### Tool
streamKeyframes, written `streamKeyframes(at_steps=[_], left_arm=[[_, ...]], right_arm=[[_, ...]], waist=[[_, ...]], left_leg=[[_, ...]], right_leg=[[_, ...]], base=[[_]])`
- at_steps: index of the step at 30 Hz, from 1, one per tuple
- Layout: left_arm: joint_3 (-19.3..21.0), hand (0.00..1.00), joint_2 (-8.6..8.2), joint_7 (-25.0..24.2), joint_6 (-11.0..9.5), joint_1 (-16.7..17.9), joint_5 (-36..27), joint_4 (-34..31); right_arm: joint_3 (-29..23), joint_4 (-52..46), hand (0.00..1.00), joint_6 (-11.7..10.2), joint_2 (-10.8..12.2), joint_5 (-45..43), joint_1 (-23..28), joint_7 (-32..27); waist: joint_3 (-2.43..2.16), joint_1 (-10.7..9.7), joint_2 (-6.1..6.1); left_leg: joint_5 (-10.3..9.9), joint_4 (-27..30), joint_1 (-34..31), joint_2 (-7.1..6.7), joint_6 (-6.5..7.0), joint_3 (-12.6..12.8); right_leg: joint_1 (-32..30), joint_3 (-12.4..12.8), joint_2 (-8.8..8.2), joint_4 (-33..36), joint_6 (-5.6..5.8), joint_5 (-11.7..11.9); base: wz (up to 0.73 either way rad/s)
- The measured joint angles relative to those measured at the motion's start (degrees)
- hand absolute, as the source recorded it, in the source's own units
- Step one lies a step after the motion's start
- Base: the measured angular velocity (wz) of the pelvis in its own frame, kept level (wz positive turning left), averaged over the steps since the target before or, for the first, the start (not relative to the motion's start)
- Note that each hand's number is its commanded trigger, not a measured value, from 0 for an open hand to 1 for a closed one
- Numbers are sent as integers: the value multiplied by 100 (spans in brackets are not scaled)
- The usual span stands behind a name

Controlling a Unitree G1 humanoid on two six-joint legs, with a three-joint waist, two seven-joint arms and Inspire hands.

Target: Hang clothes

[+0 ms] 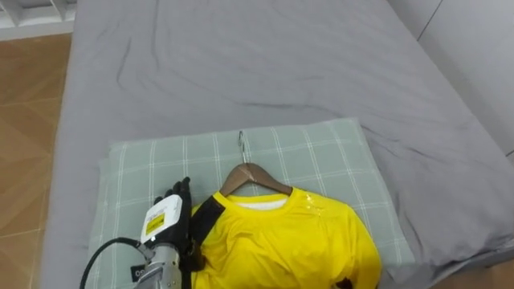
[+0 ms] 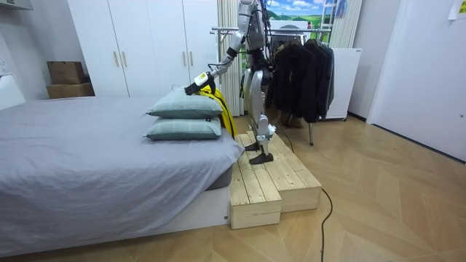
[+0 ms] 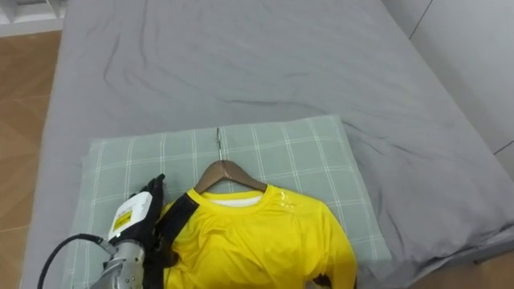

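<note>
Standing on the wooden platform (image 2: 269,182) at the end of the bed (image 1: 241,64), reaching in over the pillows. Left hand (image 1: 170,223) down at the near shoulder of the yellow shirt (image 1: 281,241), touching the cloth. Hand open, not clamped on it. Shirt already on the wooden hanger (image 1: 257,171), lying face up on the checked top pillow (image 1: 321,152), hook (image 1: 241,144) pointing away toward the middle of the bed, lower part spilling over the pillow edge on the platform side.

Best to go for the hanger, not the cloth: take hold at the neck just below the hook, lift straight up keeping both shoulders seated, hold it level while turning toward the clothes rack (image 2: 291,30) behind. Risky to pull by one sleeve: likely to slide the shirt clean off.

Count now: one shirt, one hanger, two pillows stacked, one bed, one rack, plus a row of dark garments (image 2: 302,73) too bunched to number.
</note>
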Motion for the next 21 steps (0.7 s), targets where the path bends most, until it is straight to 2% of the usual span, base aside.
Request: streamKeyframes(at_steps=[4,6,12,19,20,21], left_arm=[[-40,0,4,0,-21,-12,-52,1],[-44,0,-4,2,-29,-142,-105,162],[-43,0,-19,52,-83,-354,-223,446],[-56,0,1,227,-98,-480,-319,498],[-55,3,2,245,-116,-523,-319,545],[-56,13,4,255,-121,-538,-318,568]], right_arm=[[-1,-9,0,0,-2,-90,-44,9],[87,-4,0,7,9,-51,-86,12],[183,0,0,15,44,-38,-194,7],[279,-17,0,60,54,-28,-312,-3],[299,-19,0,60,53,-28,-316,-2],[309,-20,0,60,53,-24,-322,-2]], waist=[[6,-18,-9],[33,-31,-50],[73,-67,-91],[91,-83,-88],[93,-84,-90],[93,-88,-90]], left_leg=[[9,0,-17,-9,1,-34],[31,-1,-28,-15,3,-35],[65,23,-81,-21,7,-86],[161,29,-338,-19,6,-87],[169,30,-366,-20,5,-85],[172,30,-375,-20,6,-85]], right_leg=[[0,-26,-7,-1,0,0],[1,-62,-13,4,0,0],[-20,-144,-20,25,-6,4],[-370,-145,-26,217,-20,13],[-394,-147,-28,218,-20,13],[-400,-148,-28,218,-20,13]], base=[[3],[8],[6],[0],[0],[0]])
